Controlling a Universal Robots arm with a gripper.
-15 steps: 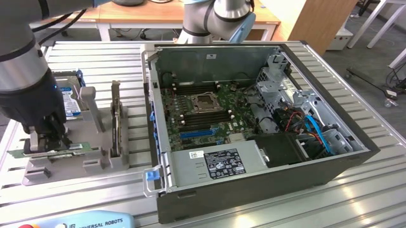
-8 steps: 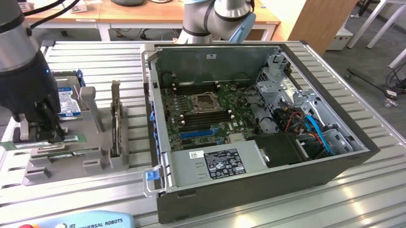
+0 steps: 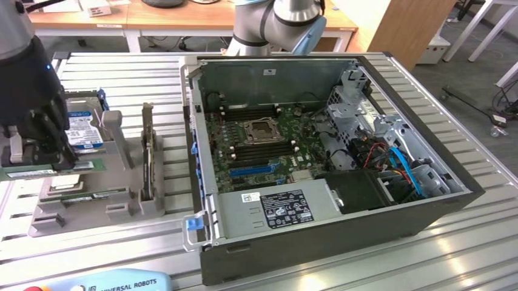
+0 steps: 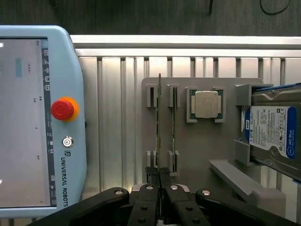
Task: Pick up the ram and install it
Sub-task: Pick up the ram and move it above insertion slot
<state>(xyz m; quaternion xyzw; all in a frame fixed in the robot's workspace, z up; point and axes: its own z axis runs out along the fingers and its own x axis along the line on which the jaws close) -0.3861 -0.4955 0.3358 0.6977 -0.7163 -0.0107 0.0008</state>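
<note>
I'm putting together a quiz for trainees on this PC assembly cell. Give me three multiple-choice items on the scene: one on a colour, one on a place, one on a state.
1. What colour is the round button on the teach pendant?
A) red
B) green
C) blue

2. Where does the hard drive lie?
A) on the teach pendant
B) on the gray holder
C) on the floor

3. How is the gripper?
A) open, holding nothing
B) shut on the hard drive
C) shut on the ram

Answers:
1. A: the button stands out red beside the pendant's screen.
2. B: the blue-white labelled drive rests in the holder's end bay.
3. C: the fingers are closed on the thin green stick, seen edge-on in the wrist view.
</note>
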